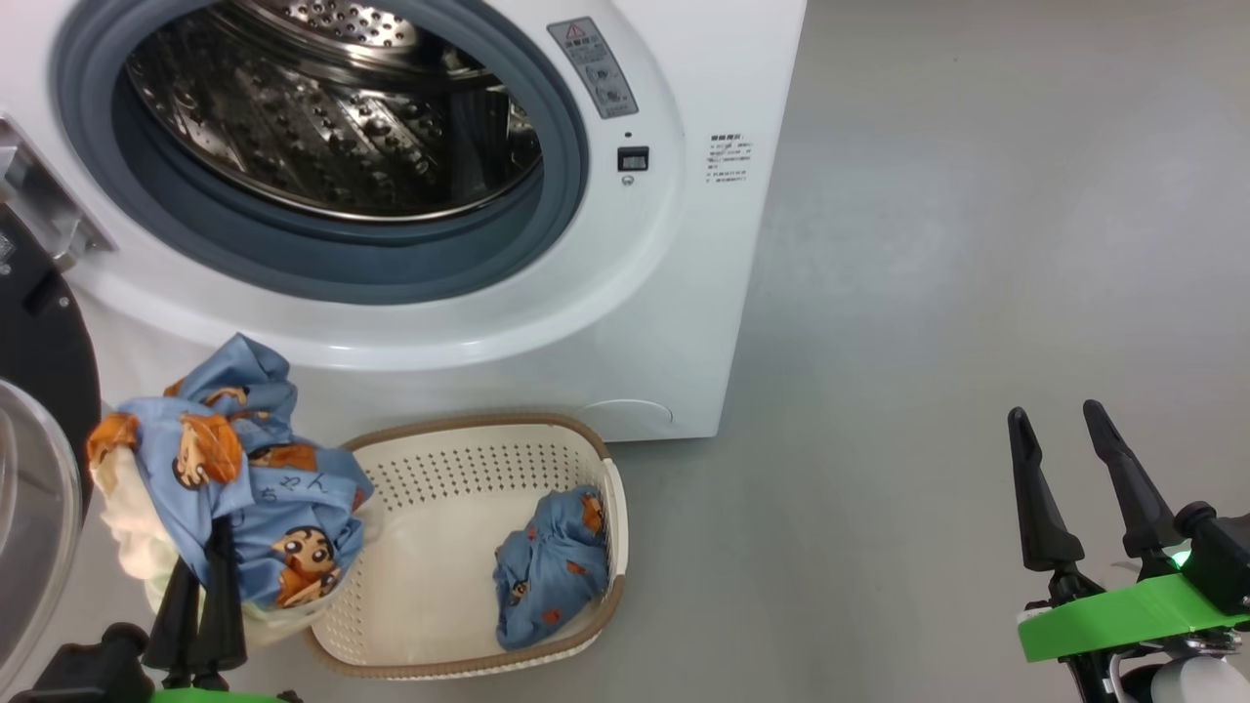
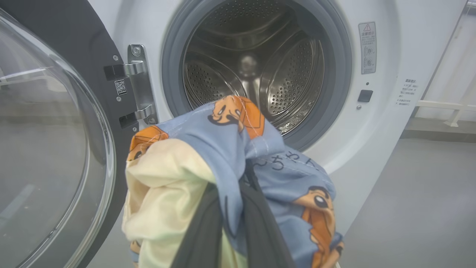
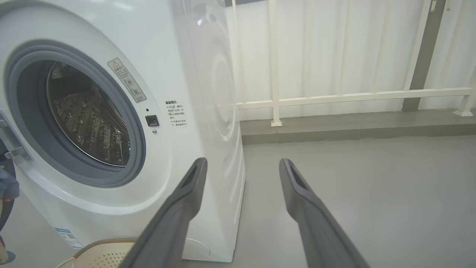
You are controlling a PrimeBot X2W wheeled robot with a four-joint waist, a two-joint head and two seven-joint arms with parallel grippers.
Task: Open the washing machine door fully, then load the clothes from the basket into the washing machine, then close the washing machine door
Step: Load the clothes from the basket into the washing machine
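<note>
Near: left gripper (image 1: 207, 576) pinched shut on bundle of light blue cartoon-boy-print and cream-beige clothes (image 1: 234, 459), lifted just beside cream-white perforated plastic basket (image 1: 469, 427). One blue piece (image 1: 547, 571) lies inside basket. Right gripper (image 1: 1055, 412) spread, empty, well apart over grey floor. Round black-rimmed glass door (image 1: 39, 469) stands open at left. Best move: carry bundle up over grey rubber gasket (image 1: 322, 264) and deep into steel perforated drum (image 1: 332, 107) of white front-loading washing machine (image 1: 684, 293) before letting go, as hanging cream tail may snag on lip.

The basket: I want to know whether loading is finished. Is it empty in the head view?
No, a crumpled blue cartoon-print garment lies inside the basket, against its right wall.
</note>
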